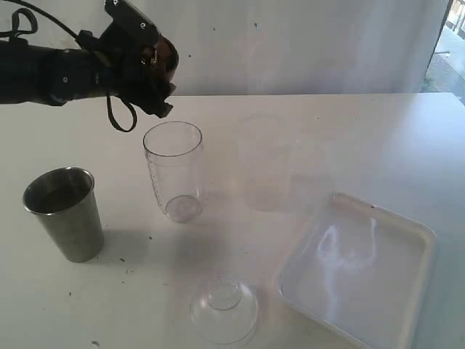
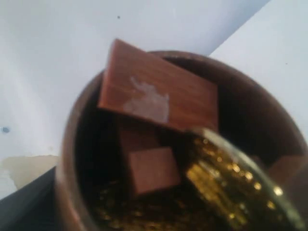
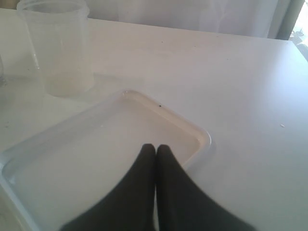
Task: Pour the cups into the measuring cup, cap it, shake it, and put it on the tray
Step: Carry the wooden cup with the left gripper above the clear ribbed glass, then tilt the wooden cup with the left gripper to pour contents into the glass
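Note:
My left gripper (image 1: 149,73) is shut on the brown wooden cup (image 1: 166,57), holding it in the air just above and left of the measuring cup (image 1: 174,171). The measuring cup stands upright, clear and open-topped. In the left wrist view the wooden cup (image 2: 72,144) fills the picture, with brown wooden squares (image 2: 153,169) and glittering gold bits inside. The steel tumbler (image 1: 64,213) stands at the left. The frosted cup (image 1: 265,163) (image 3: 60,45) stands right of the measuring cup. My right gripper (image 3: 155,147) is shut and empty in front of the white tray (image 3: 202,134) (image 1: 429,240).
A clear dome lid (image 1: 224,309) lies on the white table near the front edge, between the steel tumbler and the tray. Small dark specks dot the table near the tumbler. A white curtain hangs behind the table.

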